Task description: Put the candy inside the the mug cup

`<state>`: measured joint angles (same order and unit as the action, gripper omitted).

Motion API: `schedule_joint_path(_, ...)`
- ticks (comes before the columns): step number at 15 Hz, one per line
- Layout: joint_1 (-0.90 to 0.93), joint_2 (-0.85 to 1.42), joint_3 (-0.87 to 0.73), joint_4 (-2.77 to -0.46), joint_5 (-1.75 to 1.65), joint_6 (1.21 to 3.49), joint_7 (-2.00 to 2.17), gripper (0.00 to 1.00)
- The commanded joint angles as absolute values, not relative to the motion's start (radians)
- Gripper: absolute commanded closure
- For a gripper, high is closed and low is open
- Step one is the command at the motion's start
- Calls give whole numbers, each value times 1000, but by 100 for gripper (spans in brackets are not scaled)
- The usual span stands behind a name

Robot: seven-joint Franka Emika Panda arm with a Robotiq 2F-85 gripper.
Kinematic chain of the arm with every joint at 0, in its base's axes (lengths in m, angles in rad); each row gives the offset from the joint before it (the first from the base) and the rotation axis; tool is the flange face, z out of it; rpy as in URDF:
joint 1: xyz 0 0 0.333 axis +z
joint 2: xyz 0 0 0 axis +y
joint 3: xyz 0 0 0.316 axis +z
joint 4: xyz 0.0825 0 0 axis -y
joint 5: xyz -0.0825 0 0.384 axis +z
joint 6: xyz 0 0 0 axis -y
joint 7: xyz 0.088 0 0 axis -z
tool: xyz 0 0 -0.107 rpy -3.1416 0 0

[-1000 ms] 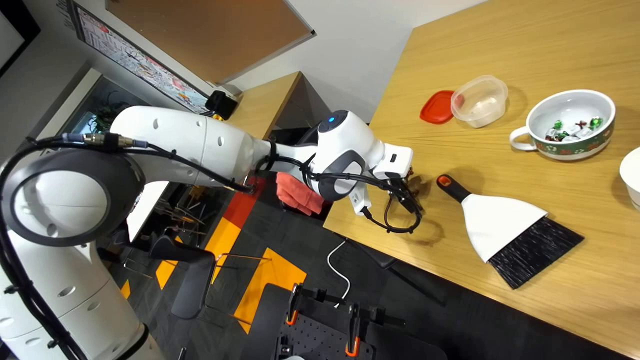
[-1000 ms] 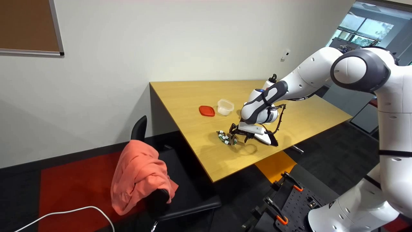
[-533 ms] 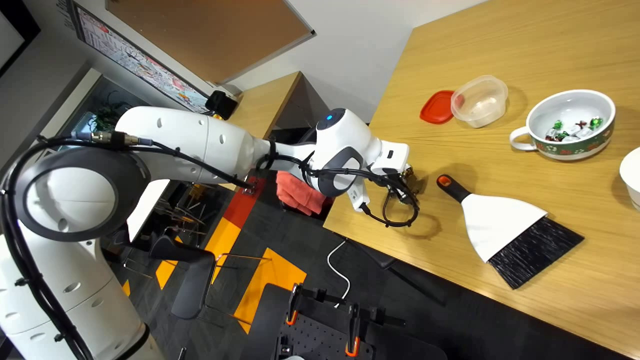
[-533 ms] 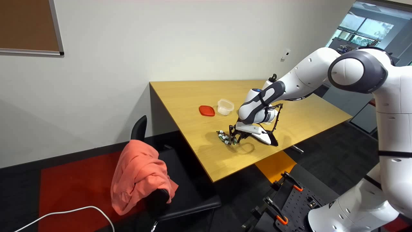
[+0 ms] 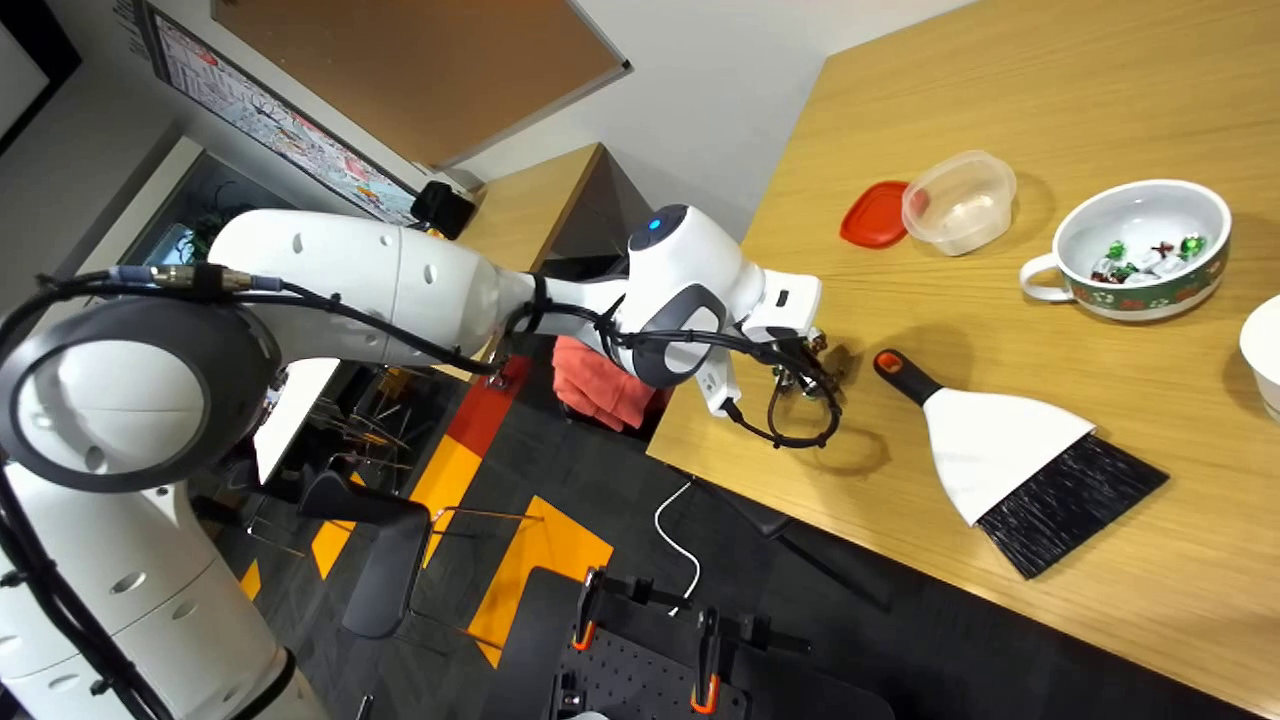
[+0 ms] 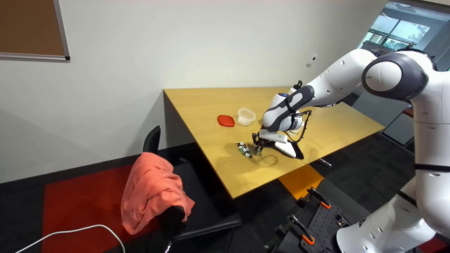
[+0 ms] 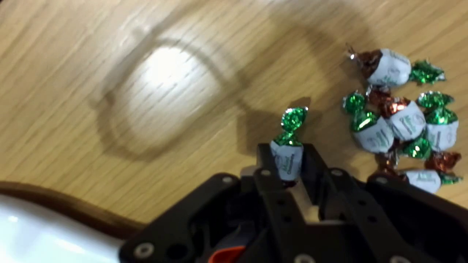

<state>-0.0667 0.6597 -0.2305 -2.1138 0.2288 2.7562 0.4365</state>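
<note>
Tabletop (image 5: pixel 900 120) | wrist view: gripper (image 7: pixel 287 160) pinching candy (image 7: pixel 288 155) | candies (image 5: pixel 1150 265) inside mug cup (image 5: pixel 1125 225): in an exterior view only

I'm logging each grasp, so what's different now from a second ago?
The fingers, spread a second ago, have closed on one twist-wrapped candy. The loose candies, green-banded mug, red lid, plastic container and black-bristled brush stayed put.
</note>
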Motion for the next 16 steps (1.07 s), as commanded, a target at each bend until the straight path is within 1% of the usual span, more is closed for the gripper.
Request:
schedule_joint_path(1, -91, 526, -274, -2164, 232, 2726, 437, 94)
schedule_joint_path(6, -134, 475, -361, -2086, 215, 2725, 477, 94)
schedule_joint_path(13, -156, 551, -435, -1941, 201, 2769, 574, 94)
schedule_joint_path(14, -173, 512, -410, -1985, 208, 2761, 524, 77)
schedule_joint_path(16, -173, 532, -417, -1961, 208, 2761, 541, 77)
